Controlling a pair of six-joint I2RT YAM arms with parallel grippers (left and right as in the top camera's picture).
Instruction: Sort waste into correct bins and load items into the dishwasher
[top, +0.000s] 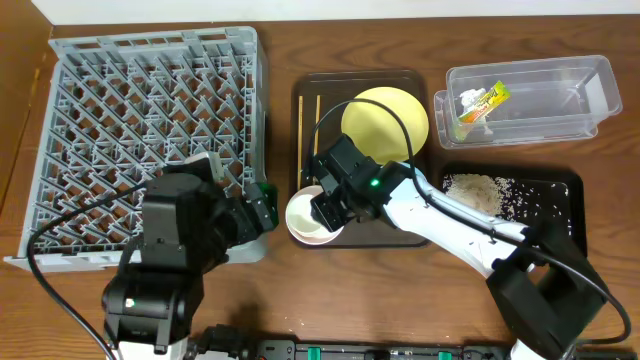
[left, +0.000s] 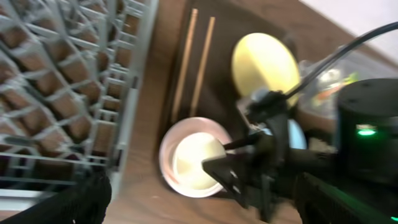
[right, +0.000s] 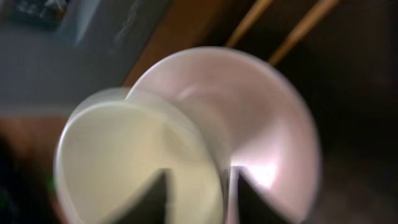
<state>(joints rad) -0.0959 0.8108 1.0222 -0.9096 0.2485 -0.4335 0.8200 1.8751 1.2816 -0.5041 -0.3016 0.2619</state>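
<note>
I see the whole brown wooden counter (top: 300, 300) straight down from overhead. Both wrist views look down from close, the right nearest, and all three share the round white bowl (top: 297, 208).

Motion blur is smearing the right wrist view: the cup (right: 137, 162) and white bowl (right: 267, 118) are melting into each other. The right gripper (right: 199, 180) is showing only as two dark stubs cut off by the bottom edge, so it is not showing whether it is gripping anything. From overhead, the right arm (top: 450, 215) is hiding the blue bowl (left: 293, 134) and part of the brown tray (top: 310, 90), while the left arm (top: 180, 230) is covering one corner of the rack (top: 130, 120). The left wrist view is blurring too, with the wrapper (left: 323, 93) reading only as a coloured smudge
</note>
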